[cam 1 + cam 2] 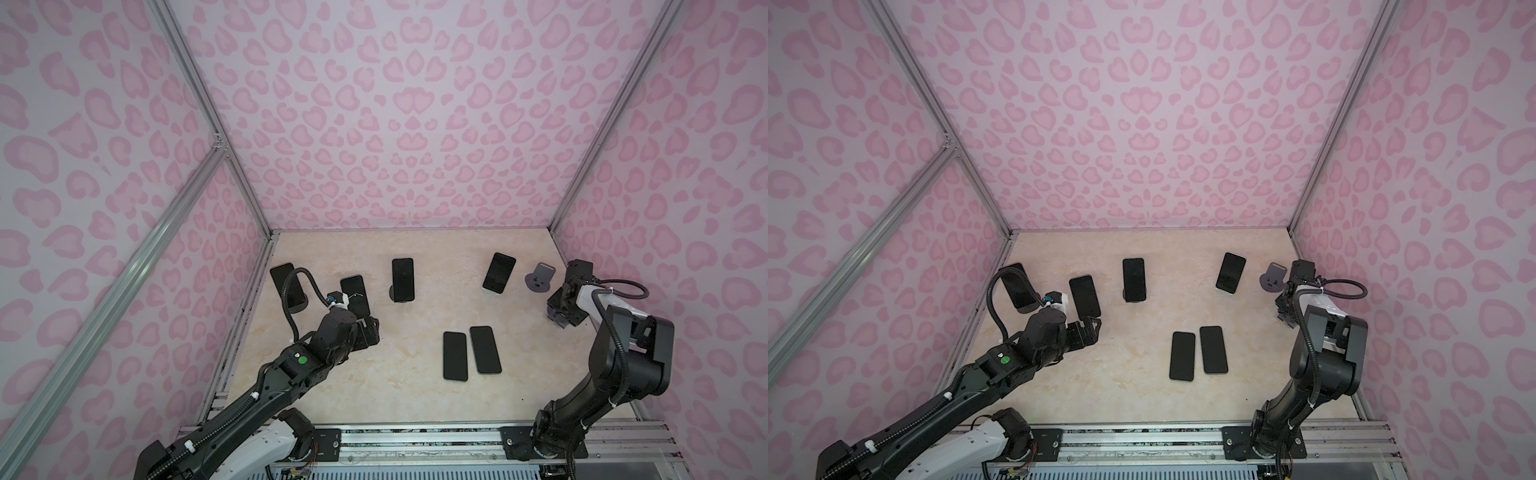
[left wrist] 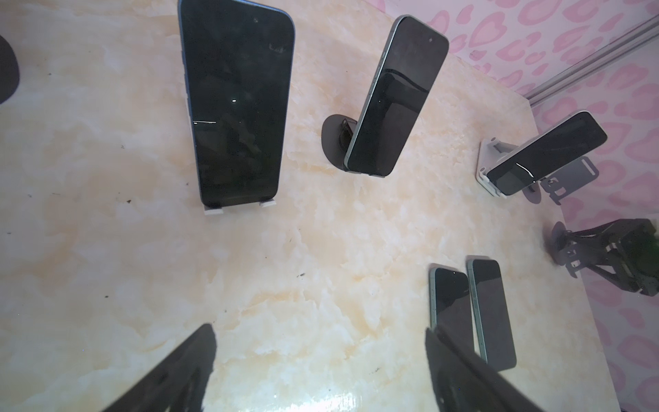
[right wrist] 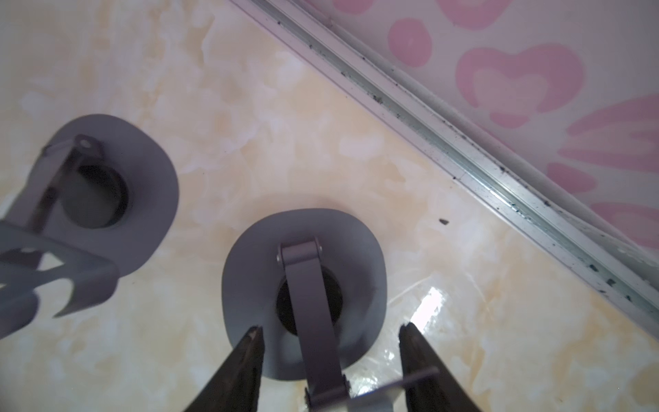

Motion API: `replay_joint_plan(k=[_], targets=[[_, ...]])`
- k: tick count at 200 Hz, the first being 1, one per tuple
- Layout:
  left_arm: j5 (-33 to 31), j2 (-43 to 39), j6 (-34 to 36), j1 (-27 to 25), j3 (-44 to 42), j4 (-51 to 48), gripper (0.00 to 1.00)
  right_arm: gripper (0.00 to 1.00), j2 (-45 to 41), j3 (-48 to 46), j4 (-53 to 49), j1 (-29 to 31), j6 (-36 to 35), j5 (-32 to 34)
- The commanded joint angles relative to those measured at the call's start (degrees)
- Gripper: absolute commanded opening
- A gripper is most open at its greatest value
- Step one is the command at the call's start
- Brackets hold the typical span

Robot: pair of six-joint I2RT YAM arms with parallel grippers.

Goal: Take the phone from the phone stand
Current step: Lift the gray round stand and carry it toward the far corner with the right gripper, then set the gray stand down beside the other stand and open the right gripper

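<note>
**Item:** phone (image 1: 355,294), a dark glass slab propped near-upright on a white stand (image 2: 214,211), toward 9 o'clock of the counter (image 1: 374,399).

**Handling, as you should expect:** rigid and weighty for so thin a body. The glass face is slick and breakable. Only two small front lips seem to retain it.

**Hold:** take it by the long side edges, at mid-height or above, then lift it up and clear of the lips.

**Left tool** (image 2: 319,331): jaws spread wide and empty. The phone sits at about its 11 o'clock, not touching.

**Right tool** (image 3: 331,327): at 3 o'clock of the counter, jaws part-spread astride the arm of a grey stand (image 3: 249,249). You cannot tell whether they pinch it.
</note>
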Motion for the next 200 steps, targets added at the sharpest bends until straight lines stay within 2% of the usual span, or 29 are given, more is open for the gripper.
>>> replay_joint_plan(k=[1,10,21,35,72,110,166,200], targets=[[-1.85,-0.35,-1.05,0.00,-0.15,0.97,0.95,0.54,2.61,1.08,1.88,-0.22,-1.34,-0.95],[-2.09,-0.21,-0.93,0.03,0.03,1.30,0.95,0.56,3.45,1.57,1.78,-0.22,-1.51,-0.66],[-2.27,-0.03,-0.44,0.00,0.36,1.60,0.95,0.67,4.43,2.66,0.33,-0.27,-1.45,-0.51],[-2.73,0.37,0.09,0.08,1.23,1.69,0.95,0.72,4.71,3.29,-0.84,-0.24,-1.89,-1.34],[-2.32,2.55,0.61,0.06,4.60,0.68,0.95,0.85,-0.96,2.89,-3.40,-0.11,-2.99,-1.35],[-1.35,2.64,-0.16,0.06,8.63,-3.07,0.95,0.88,-10.10,2.59,-5.69,2.19,-2.74,-1.46],[-3.09,-5.20,-6.61,0.08,4.73,-5.67,0.95,0.88,-24.88,-3.68,-5.71,19.49,-3.04,-3.75],[-2.28,-11.43,-12.27,0.11,-0.15,-6.49,0.97,0.88,-32.30,-10.04,-2.67,21.65,-1.41,-9.44]])
